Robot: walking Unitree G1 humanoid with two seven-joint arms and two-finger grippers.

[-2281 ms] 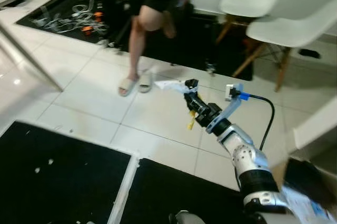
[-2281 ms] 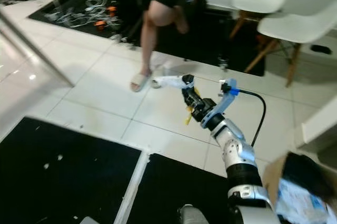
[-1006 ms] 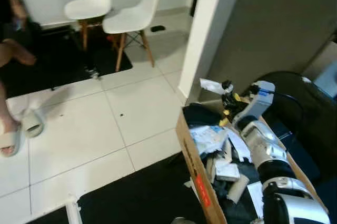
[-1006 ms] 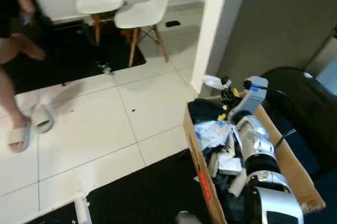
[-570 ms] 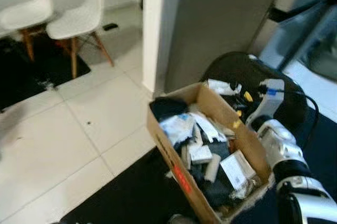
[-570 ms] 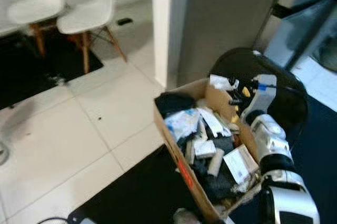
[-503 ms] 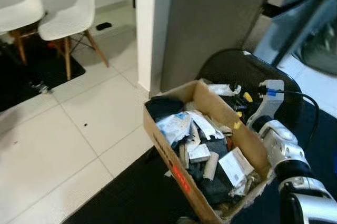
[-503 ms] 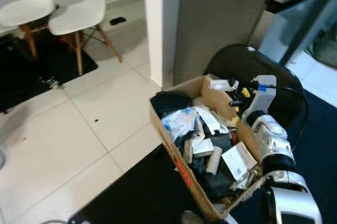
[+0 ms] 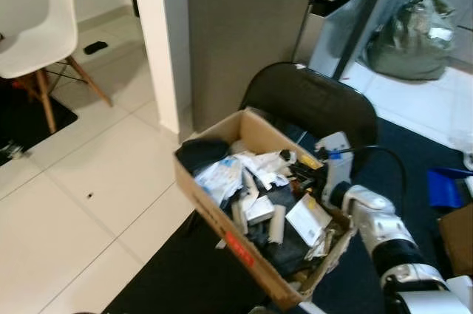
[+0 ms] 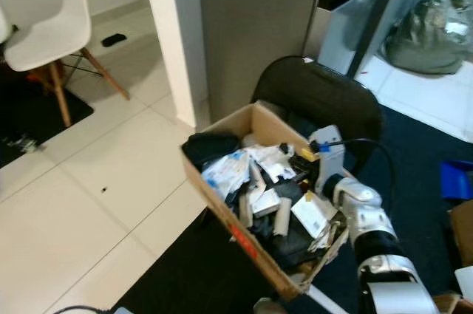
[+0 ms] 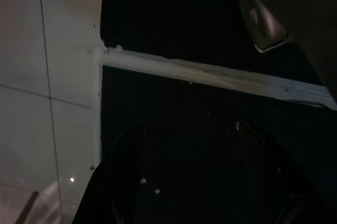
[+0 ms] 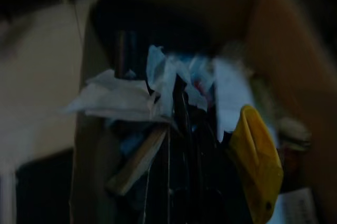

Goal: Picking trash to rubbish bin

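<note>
Right gripper (image 9: 295,173), which was out over white floor tiles beside a person's sandalled feet, now reaches inside the open brown cardboard box (image 9: 222,214) of rubbish. The crumpled white wrapper (image 12: 118,97) it carried has come along, now over the box's heaped contents.

A brown cardboard box (image 9: 222,214) bearing a red label is sitting on a black chair (image 9: 177,277) beside pale white floor tiles (image 9: 81,203), holding white paper scraps (image 9: 266,162), dark cloth (image 9: 201,153) and a yellow piece (image 12: 256,168), with a white chair (image 9: 37,44) showing behind.
</note>
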